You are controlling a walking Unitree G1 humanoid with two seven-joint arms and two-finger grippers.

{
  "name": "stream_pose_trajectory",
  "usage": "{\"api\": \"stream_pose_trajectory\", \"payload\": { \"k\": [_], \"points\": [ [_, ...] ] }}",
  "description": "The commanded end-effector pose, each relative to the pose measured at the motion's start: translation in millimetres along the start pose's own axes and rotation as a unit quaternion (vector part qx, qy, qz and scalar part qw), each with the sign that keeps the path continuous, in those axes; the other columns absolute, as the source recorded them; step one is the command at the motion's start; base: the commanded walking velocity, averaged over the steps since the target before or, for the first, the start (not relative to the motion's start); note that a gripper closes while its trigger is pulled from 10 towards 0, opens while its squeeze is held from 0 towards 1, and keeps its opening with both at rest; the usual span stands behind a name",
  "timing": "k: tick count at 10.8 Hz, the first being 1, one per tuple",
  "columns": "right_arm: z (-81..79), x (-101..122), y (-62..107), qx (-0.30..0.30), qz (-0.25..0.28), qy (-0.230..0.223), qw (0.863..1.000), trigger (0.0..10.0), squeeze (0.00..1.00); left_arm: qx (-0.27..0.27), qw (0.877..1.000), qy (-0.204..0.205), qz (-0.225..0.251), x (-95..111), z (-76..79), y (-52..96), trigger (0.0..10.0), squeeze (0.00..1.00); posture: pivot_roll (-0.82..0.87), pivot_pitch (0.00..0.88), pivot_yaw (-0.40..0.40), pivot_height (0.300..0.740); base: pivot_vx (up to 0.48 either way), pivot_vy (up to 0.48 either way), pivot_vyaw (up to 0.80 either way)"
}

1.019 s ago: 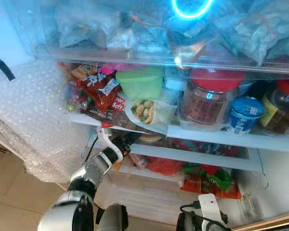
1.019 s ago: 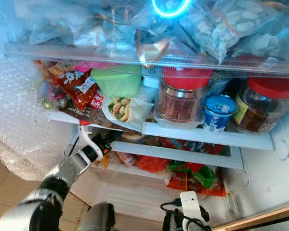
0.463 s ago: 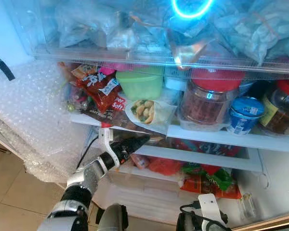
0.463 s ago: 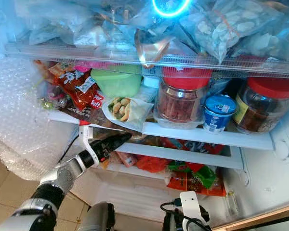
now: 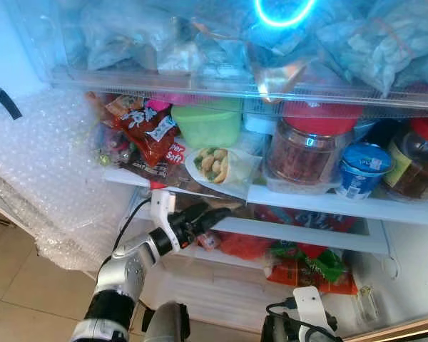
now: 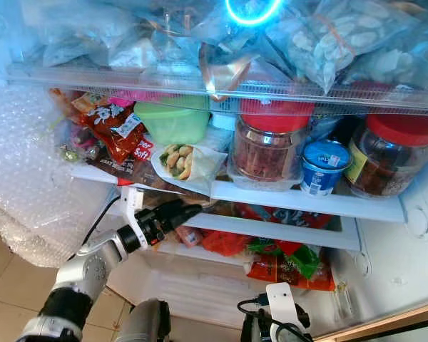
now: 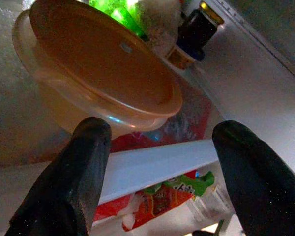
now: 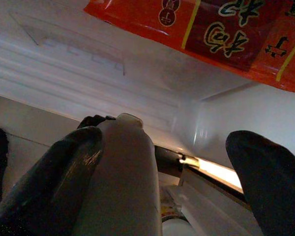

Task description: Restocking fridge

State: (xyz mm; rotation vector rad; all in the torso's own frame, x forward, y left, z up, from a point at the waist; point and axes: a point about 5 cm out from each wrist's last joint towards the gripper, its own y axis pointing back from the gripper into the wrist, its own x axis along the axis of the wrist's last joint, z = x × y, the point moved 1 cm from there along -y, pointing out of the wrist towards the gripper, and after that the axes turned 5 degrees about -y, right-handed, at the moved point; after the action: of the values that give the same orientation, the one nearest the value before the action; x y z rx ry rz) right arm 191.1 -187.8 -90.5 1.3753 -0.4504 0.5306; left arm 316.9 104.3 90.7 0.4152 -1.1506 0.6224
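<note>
- Left gripper (image 5: 217, 213): reaches into the open fridge (image 5: 406, 271) below the white middle shelf (image 5: 321, 203). Compared with half a second earlier, the arm has moved a little to the right and the wrist sits slightly lower, with the fingertips now under the shelf's front edge.
- Left fingers (image 7: 76, 177): spread wide, holding nothing. In the left wrist view a round lidded tub (image 7: 98, 78) lies just ahead of them, above a white rail, with red and green snack packets (image 7: 167, 196) lower down.
- Right gripper (image 8: 162, 187): hangs low in front of the fridge bottom, unchanged; its fingers (image 8: 49, 182) are apart, and a pale bottle (image 8: 123, 182) stands against one of them. It is not gripped.
- Shelf contents, unmoved: green container (image 5: 208, 125), wrapped roll (image 5: 217, 165), red-lidded jar (image 5: 310, 146), blue-lidded cup (image 5: 362, 169), red snack bags (image 5: 146, 128).
- Bubble wrap (image 5: 50, 178) lies to the left of the fridge.
</note>
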Motion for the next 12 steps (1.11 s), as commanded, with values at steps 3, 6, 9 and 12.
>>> {"api": "stream_pose_trajectory", "payload": {
  "k": [3,6,9,12],
  "points": [
    [-8.3,-32,6.4,0.017,-0.057,0.011,0.998,10.0,0.00,0.014,0.997,-0.065,-0.039,-2,-0.2,12.4,10.0,0.00,0.09,0.091,0.063,0.632,0.000,0.000,0.00],
    [-8.4,-33,6.6,0.017,-0.058,0.013,0.998,10.0,0.00,-0.002,0.979,-0.176,-0.105,-2,-0.9,26.5,10.0,0.00,0.09,0.084,0.064,0.632,0.000,0.000,0.00],
    [-8.2,-33,6.6,0.017,-0.057,0.013,0.998,10.0,0.00,-0.093,0.952,-0.209,-0.202,-11,13.7,41.2,10.0,0.00,0.08,0.085,0.064,0.632,0.000,0.000,0.00],
    [-8.0,-32,6.4,0.016,-0.058,0.014,0.998,10.0,0.00,-0.040,0.922,-0.227,-0.310,-34,-11.5,65.2,10.0,0.00,0.09,0.093,0.063,0.632,0.000,0.000,0.00]
  ]
}}
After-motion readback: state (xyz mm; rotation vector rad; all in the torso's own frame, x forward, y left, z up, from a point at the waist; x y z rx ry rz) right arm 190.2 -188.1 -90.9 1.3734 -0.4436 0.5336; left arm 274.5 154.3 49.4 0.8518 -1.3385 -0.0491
